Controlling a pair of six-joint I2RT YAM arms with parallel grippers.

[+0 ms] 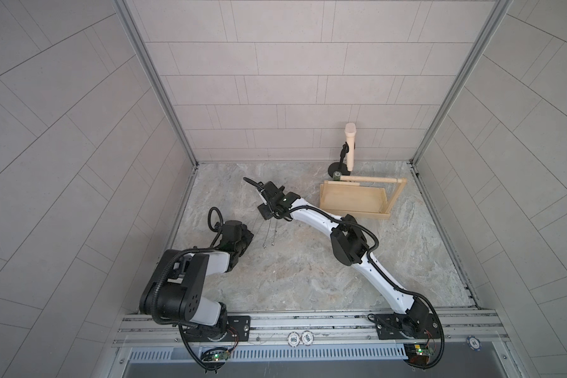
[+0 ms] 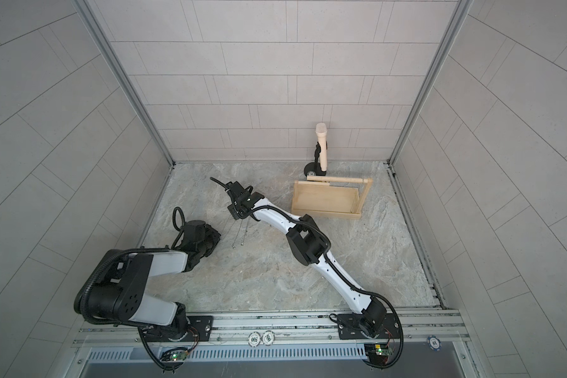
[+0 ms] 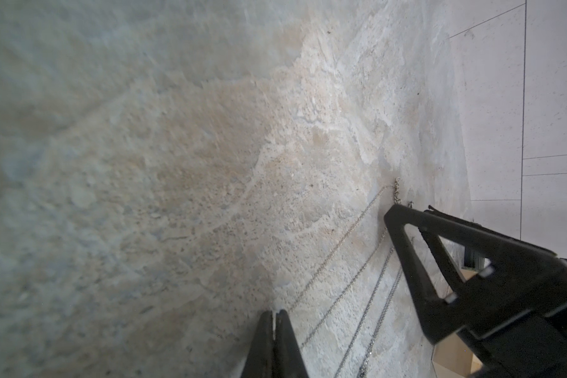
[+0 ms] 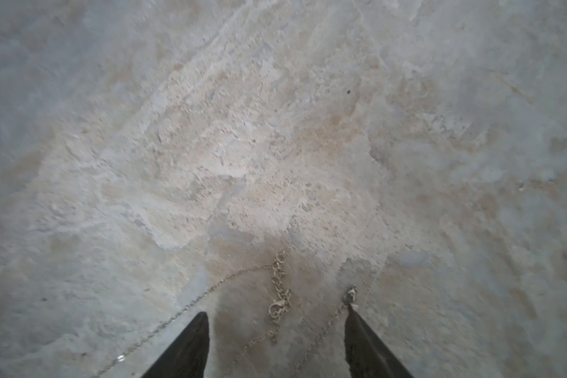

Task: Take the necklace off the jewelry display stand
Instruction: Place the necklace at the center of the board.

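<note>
Marble tabletop [image 1: 308, 278]: necklace [image 4: 279, 276] flat, right hand [image 4: 277, 311] spread.

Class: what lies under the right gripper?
The necklace lies on the table under the open right gripper, its clasp showing in the right wrist view. In both top views the gripper covers that clasp end.
</note>
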